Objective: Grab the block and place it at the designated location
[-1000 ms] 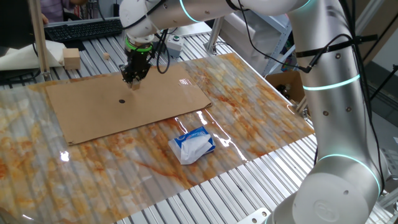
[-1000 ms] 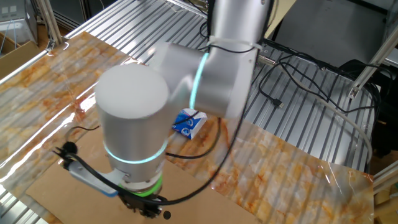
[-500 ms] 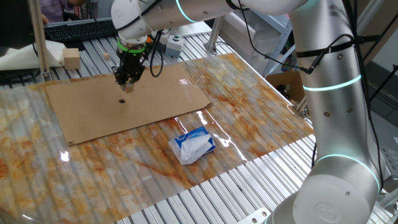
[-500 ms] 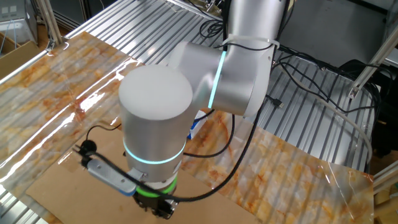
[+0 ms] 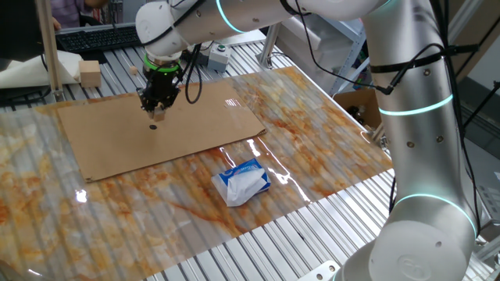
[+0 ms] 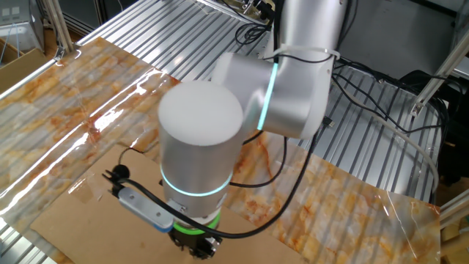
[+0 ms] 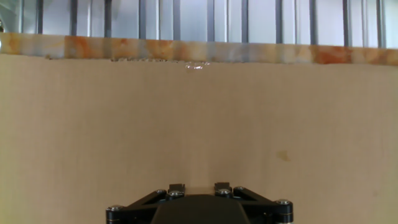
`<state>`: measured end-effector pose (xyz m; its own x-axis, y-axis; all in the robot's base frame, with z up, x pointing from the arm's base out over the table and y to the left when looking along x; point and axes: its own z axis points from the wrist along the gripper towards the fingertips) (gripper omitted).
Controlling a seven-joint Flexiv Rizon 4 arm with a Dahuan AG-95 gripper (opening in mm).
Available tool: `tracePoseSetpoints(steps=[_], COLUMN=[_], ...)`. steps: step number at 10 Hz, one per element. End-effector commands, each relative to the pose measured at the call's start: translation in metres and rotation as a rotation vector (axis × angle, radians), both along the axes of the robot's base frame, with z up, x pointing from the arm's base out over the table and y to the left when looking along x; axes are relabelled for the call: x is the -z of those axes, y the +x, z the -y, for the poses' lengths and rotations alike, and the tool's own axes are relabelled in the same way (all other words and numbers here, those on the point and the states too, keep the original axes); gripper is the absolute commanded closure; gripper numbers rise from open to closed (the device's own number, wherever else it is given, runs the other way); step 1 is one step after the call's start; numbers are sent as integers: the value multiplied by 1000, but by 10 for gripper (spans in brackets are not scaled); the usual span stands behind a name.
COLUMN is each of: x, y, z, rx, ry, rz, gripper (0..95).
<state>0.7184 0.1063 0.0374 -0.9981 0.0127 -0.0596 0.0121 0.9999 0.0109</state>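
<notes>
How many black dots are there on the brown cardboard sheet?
1. The small round black dot lies on the brown cardboard sheet, close to the gripper; the arm might hide others.

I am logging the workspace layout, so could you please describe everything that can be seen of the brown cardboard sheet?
The cardboard sheet is a plain brown, roughly rectangular board lying flat on the orange-marbled table covering. Its surface looks matte and uncreased, with a small black dot marked on it. The gripper hangs close over the sheet beside that dot; whether it touches the sheet cannot be told.
</notes>
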Motion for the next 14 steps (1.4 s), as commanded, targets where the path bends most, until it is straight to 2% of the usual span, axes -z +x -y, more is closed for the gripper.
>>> tracePoseSetpoints(steps=[1, 10, 11, 12, 13, 14], x=[0, 4, 4, 4, 4, 4], y=[-3, -10, -11, -11, -11, -12], z=[-3, -9, -9, -10, -10, -10], rx=[8, 52, 52, 55, 61, 64], ry=[0, 3, 2, 1, 0, -1], rz=[1, 2, 2, 1, 2, 3], gripper=[950, 950, 760, 760, 190, 190])
